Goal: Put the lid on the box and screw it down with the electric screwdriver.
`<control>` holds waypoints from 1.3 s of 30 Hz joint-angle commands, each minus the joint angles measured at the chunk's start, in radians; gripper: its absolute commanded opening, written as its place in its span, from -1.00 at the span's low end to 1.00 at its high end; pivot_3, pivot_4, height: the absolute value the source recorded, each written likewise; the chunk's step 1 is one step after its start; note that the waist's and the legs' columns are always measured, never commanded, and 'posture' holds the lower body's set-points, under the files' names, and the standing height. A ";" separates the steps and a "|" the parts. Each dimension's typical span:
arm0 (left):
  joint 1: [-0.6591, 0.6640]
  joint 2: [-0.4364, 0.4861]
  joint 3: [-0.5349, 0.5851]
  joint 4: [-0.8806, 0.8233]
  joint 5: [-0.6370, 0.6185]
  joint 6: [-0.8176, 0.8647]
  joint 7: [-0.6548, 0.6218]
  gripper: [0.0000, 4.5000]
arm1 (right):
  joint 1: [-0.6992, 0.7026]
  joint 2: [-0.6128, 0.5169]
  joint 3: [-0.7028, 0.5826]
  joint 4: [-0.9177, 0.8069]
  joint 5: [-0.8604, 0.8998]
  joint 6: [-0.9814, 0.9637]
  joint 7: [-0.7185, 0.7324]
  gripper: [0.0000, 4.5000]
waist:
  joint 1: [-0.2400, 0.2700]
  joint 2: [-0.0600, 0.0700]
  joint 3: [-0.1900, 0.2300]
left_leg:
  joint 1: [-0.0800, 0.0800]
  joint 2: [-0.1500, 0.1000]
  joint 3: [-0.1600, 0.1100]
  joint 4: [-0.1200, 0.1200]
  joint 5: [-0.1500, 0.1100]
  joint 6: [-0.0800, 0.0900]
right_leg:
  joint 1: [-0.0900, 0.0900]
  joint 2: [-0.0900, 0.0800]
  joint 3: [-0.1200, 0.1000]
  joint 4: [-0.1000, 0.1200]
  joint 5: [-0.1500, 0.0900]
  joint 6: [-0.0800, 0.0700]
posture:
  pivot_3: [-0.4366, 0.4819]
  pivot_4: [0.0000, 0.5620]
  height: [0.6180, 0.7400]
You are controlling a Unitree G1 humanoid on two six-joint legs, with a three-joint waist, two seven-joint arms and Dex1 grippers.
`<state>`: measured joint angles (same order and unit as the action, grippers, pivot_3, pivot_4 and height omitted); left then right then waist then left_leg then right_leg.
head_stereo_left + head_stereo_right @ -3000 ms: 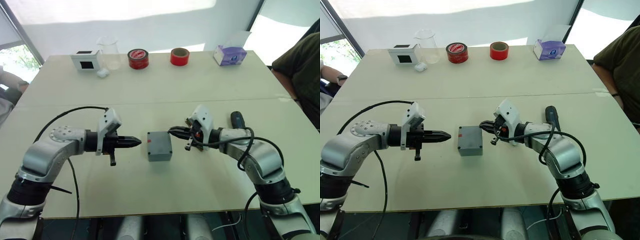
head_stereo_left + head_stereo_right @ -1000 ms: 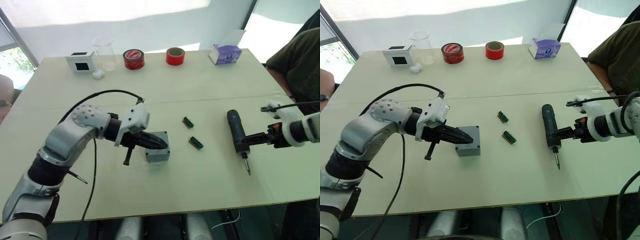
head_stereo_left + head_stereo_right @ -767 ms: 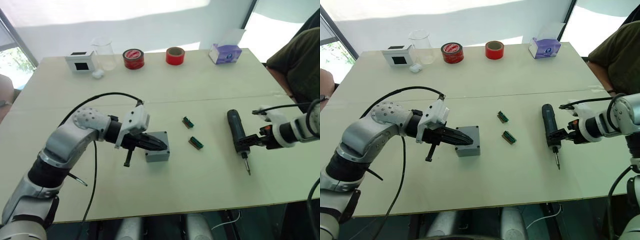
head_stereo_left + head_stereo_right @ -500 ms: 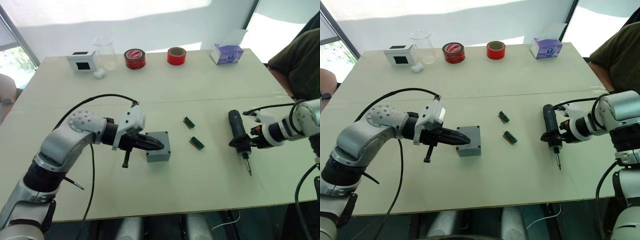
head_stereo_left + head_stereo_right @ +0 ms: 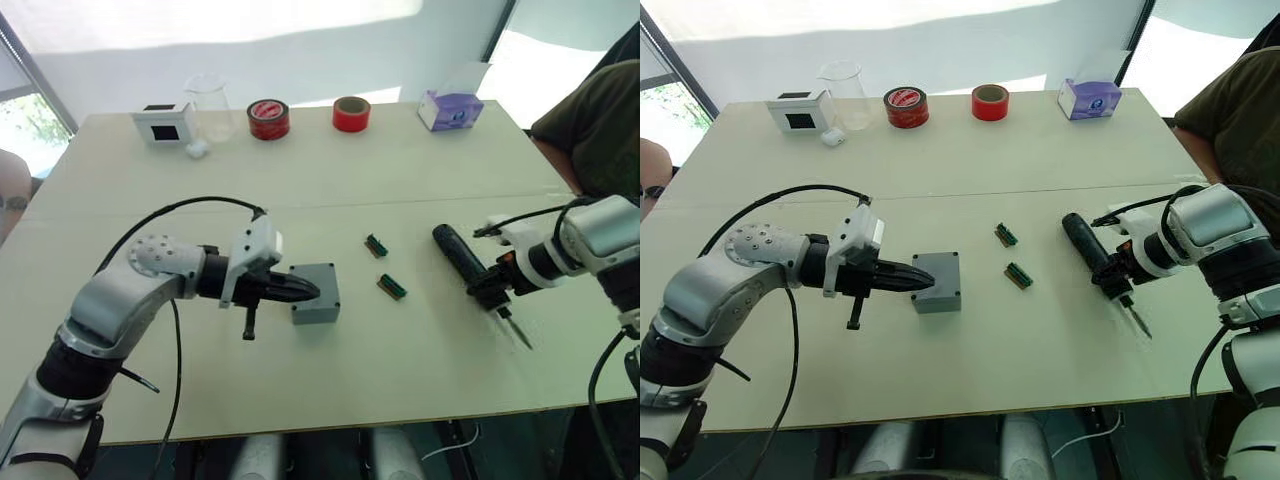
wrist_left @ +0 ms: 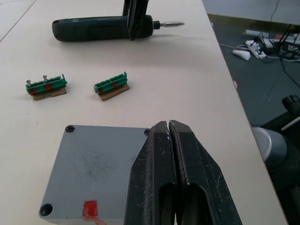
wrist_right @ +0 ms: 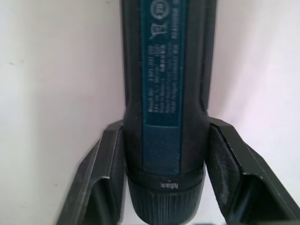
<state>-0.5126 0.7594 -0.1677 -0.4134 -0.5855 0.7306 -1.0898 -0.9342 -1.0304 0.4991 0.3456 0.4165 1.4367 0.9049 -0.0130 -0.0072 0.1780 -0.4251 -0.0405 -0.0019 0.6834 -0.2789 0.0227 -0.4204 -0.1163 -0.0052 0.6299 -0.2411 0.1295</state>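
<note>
Lid (image 5: 316, 289) already sits on the box (image 5: 937, 297) — grey enclosure looks closed, near the middle of the table (image 5: 330, 180), red mark visible on the lid's top near its edge in the left wrist view. Left gripper (image 5: 308, 291) has its fingers pressed together, tips resting over the lid's top near one edge; judged to be steadying it, though I can't tell if it actually touches. Corner screw holes look empty in the left wrist view, so screwing is judged not yet started.

Electric screwdriver (image 5: 467, 265) lies on the table well to the right of the box, angled, bit pointing toward the near edge. Right gripper (image 5: 493, 289) has its two fingers (image 7: 107, 173) either side of the tool's body near the collar — clamped or about to clamp; contact on both sides looks close in the right wrist view, so I call it gripped. Tool seems not yet lifted off the surface.

Two small green terminal blocks (image 5: 392, 286) lie between box and screwdriver. Far edge: white box with black face (image 5: 162, 120), clear beaker (image 5: 211, 103), two red tape rolls (image 5: 268, 118), tissue box (image 5: 450, 107). A person sits at the right side.

Left to do: lift the screwdriver, bring it to the lid corners, drive the screws.
</note>
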 commanded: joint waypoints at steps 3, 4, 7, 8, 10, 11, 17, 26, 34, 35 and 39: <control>0.004 -0.011 0.040 -0.029 -0.022 -0.002 0.029 -1.00 | -0.015 0.036 0.014 0.054 -0.055 -0.017 0.025 -0.22 | -0.001 -0.002 -0.001 | 0.000 0.000 0.000 0.000 0.000 0.000 | 0.000 0.000 0.000 0.000 0.000 0.000 | -0.05 -0.47 1.00; 0.010 -0.009 0.048 -0.028 -0.025 0.000 0.036 -1.00 | -0.017 0.032 0.012 0.055 -0.067 -0.031 0.028 -0.22 | -0.001 -0.002 -0.001 | 0.000 0.000 0.000 0.000 0.000 0.000 | 0.000 0.000 0.000 0.000 0.000 0.000 | -0.05 -0.47 1.00; 0.041 0.020 0.095 -0.001 -0.028 0.005 0.045 -1.00 | -0.043 0.016 -0.065 0.037 -0.088 -0.207 0.075 -0.22 | -0.004 -0.002 -0.001 | 0.000 0.000 0.000 0.000 0.000 0.000 | 0.000 0.000 0.000 0.000 0.000 0.000 | -0.05 -0.47 1.00; 0.050 0.029 0.106 0.004 -0.027 0.005 0.044 -1.00 | -0.049 0.017 -0.104 0.023 -0.076 -0.235 0.086 -0.22 | -0.005 0.000 0.000 | 0.000 0.000 0.000 0.000 0.000 0.000 | 0.000 0.000 0.000 0.000 0.000 0.000 | -0.05 -0.47 1.00; 0.060 0.039 0.119 0.018 -0.020 -0.001 0.050 -1.00 | -0.045 0.064 -0.276 -0.014 0.001 -0.286 0.066 -0.22 | -0.004 0.005 0.003 | -0.001 0.000 0.002 0.000 0.000 -0.001 | -0.004 -0.001 0.001 0.001 0.000 0.000 | -0.05 -0.47 1.00; 0.069 0.044 0.127 0.027 -0.020 -0.002 0.052 -1.00 | -0.027 0.114 -0.417 -0.053 0.057 -0.346 0.019 -0.22 | -0.004 0.006 0.003 | -0.001 0.000 0.002 -0.001 0.000 -0.001 | -0.004 -0.001 0.001 0.002 0.000 0.000 | -0.05 -0.47 1.00; 0.096 0.029 0.160 0.045 -0.028 -0.003 0.078 -1.00 | 0.052 0.409 -0.896 -0.347 0.357 -0.404 -0.214 -0.22 | 0.011 0.004 0.003 | -0.003 0.000 0.000 -0.004 0.004 -0.008 | -0.006 0.000 0.001 0.001 0.000 0.000 | -0.05 -0.47 1.00; 0.040 -0.027 0.093 0.109 0.020 -0.032 0.077 -1.00 | 0.267 0.641 -0.789 -0.751 0.463 -0.499 -0.323 -0.22 | 0.026 0.004 0.003 | -0.002 -0.002 -0.002 -0.001 0.002 -0.004 | -0.003 -0.001 0.000 0.002 0.000 0.000 | -0.05 -0.47 1.00; -0.043 -0.109 0.011 0.265 0.143 -0.159 0.072 -1.00 | 0.420 0.677 -0.613 -0.793 0.244 -0.772 -0.333 -0.22 | 0.016 0.005 0.003 | -0.002 -0.002 -0.001 -0.001 0.004 -0.006 | -0.004 0.000 0.000 0.003 0.000 0.000 | -0.05 -0.47 1.00; -0.043 -0.108 0.000 0.265 0.147 -0.162 0.057 -1.00 | 0.428 0.688 -0.604 -0.797 0.236 -0.792 -0.342 -0.22 | 0.013 0.005 0.003 | -0.002 -0.002 -0.001 -0.001 0.004 -0.007 | -0.004 0.000 0.001 0.003 0.000 0.000 | -0.05 -0.47 1.00; -0.042 -0.108 -0.030 0.278 0.175 -0.181 0.024 -1.00 | 0.447 0.723 -0.568 -0.811 0.212 -0.835 -0.371 -0.22 | 0.001 0.005 0.003 | -0.002 -0.001 -0.001 -0.001 0.004 -0.007 | -0.004 0.001 0.001 0.003 0.000 0.000 | -0.05 -0.47 1.00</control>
<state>-0.5412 0.6456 -0.1900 -0.1264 -0.4219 0.5737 -1.0474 -0.4734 -0.3235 -0.0747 -0.3951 0.6271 0.6548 0.5413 -0.0124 -0.0025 0.1810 -0.4270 -0.0416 -0.0031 0.6821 -0.2748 0.0157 -0.4245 -0.1155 -0.0046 0.6328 -0.2409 0.1293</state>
